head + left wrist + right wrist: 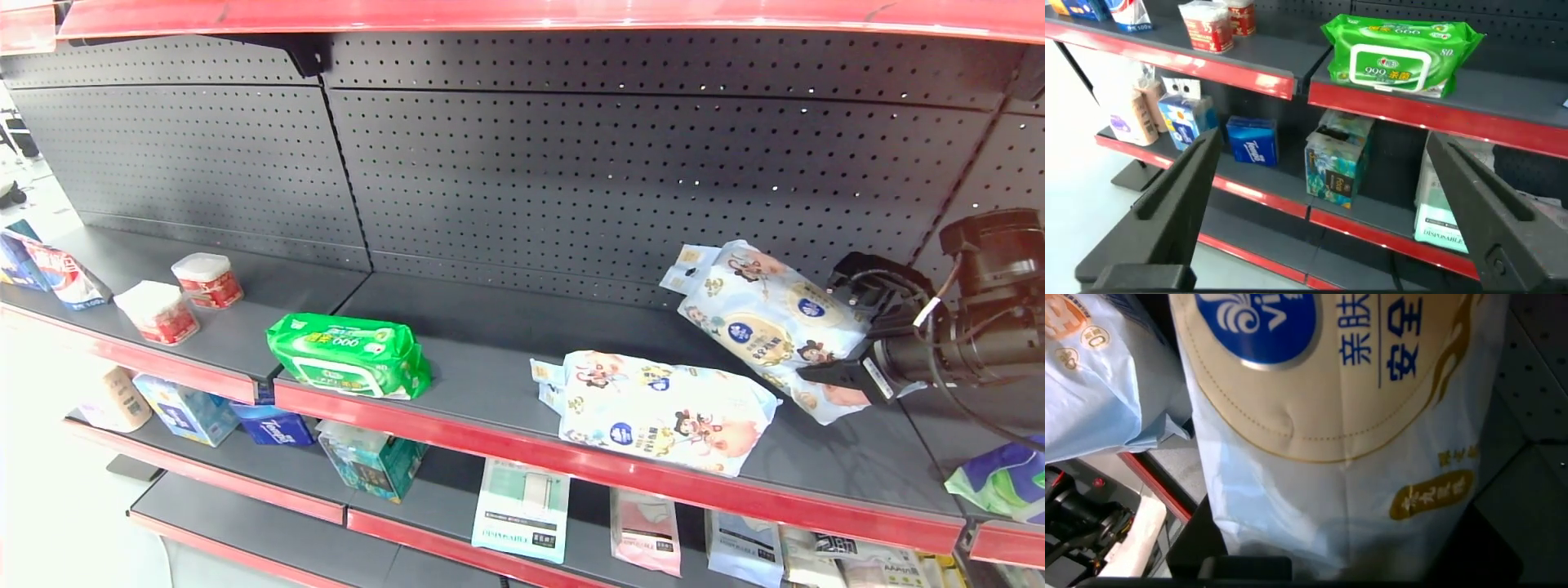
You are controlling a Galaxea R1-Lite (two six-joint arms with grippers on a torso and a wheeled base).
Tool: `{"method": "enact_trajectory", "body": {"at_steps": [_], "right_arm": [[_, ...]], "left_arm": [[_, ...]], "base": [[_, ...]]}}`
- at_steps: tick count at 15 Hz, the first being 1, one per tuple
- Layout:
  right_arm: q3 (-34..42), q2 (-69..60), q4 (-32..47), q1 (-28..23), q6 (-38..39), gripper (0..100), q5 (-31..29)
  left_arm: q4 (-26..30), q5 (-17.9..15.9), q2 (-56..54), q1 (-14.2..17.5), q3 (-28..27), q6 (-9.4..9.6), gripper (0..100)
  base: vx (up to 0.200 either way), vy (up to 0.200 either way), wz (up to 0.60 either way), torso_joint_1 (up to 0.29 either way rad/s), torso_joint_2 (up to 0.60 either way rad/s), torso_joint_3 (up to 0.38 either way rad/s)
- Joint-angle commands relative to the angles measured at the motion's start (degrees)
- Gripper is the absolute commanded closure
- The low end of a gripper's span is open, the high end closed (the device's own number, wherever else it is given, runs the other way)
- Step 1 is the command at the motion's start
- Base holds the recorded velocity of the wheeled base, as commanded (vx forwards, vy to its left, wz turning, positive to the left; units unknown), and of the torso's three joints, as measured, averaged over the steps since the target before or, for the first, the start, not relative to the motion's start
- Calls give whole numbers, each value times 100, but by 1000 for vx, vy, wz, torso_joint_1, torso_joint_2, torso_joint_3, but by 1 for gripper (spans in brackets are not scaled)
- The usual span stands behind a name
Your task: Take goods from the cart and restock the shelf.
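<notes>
Let go now, the tilted cartoon-printed pack (771,322) could slump onto the second pack (661,408) lying flat by the shelf (490,343) edge — it slants near the pegboard back (571,163). The right gripper (829,374) clamps its lower end, the pack rising away leftward; the left gripper (1323,139) hangs spread, grasping nothing

bright light — washed-out left edge

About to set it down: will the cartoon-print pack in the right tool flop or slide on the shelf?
Probably floppy: the cartoon-print pack shows wrinkled, dented film at the right tool. Pillowy, it should not roll. Its glossy wrap may slide on the shelf.
</notes>
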Motion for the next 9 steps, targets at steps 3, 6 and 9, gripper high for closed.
{"method": "enact_trajectory", "body": {"at_steps": [3,6,9], "right_arm": [[-210,249,-9,-12,-131,100,15],[-527,539,-141,-12,-359,100,243],[-843,917,-79,-109,-1133,100,314]], "left_arm": [[0,0,-2,2,1,-2,0],[0,0,-2,11,1,-2,0],[0,0,-2,2,1,-2,0]], "base": [[0,0,0,0,0,0],[0,0,0,0,0,0],[0,0,0,0,0,0]]}}
